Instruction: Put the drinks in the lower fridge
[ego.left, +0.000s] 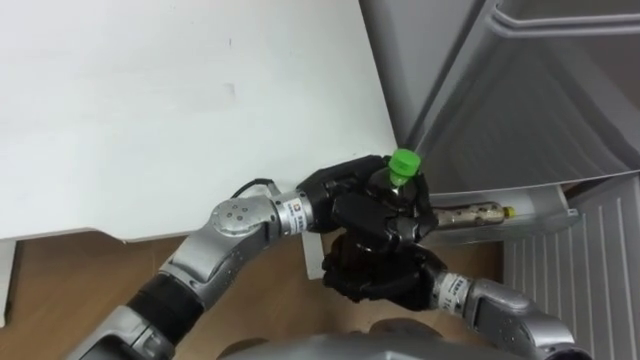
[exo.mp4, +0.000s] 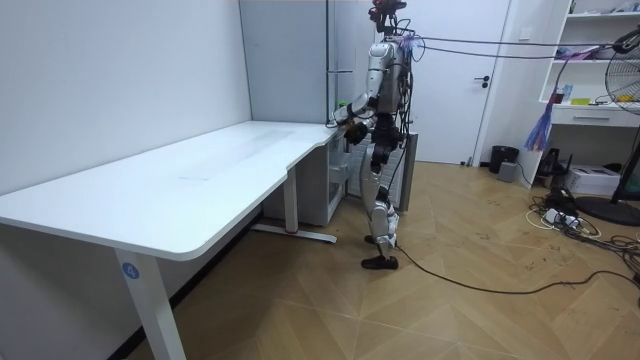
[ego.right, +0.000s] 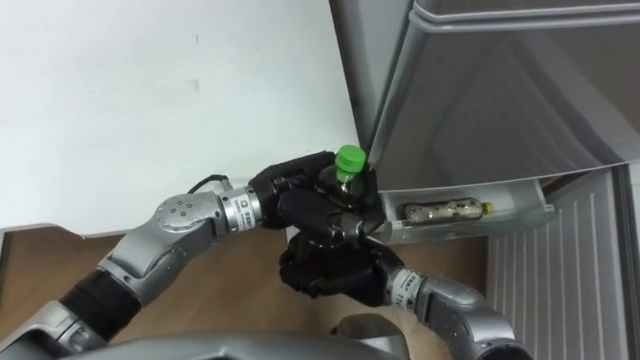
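Bottle (ego.left: 403, 166) (green cap up) stands upright betw. both hands: left hand (ego.left: 343, 192) clenched round its top, right hand (ego.left: 375, 272) grasping it from below; fridge door shelf (ego.left: 540, 212) just to its right.

At upper left of frame the worktop (ego.left: 150, 110), fridge (ego.left: 520, 90) upper right, door shelf (ego.left: 540, 212) below it, bottle (ego.left: 403, 165) at centre in left hand (ego.left: 350, 190), right hand (ego.left: 375, 270) beneath.

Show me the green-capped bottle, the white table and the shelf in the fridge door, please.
Drink bottle with round green cap (ego.left: 404, 163): left eye view, on the cap's top.
White flat tabletop (ego.left: 180, 110): left eye view, on its bare surface.
White plastic fridge door shelf (ego.left: 545, 212): left eye view, on its front wall.
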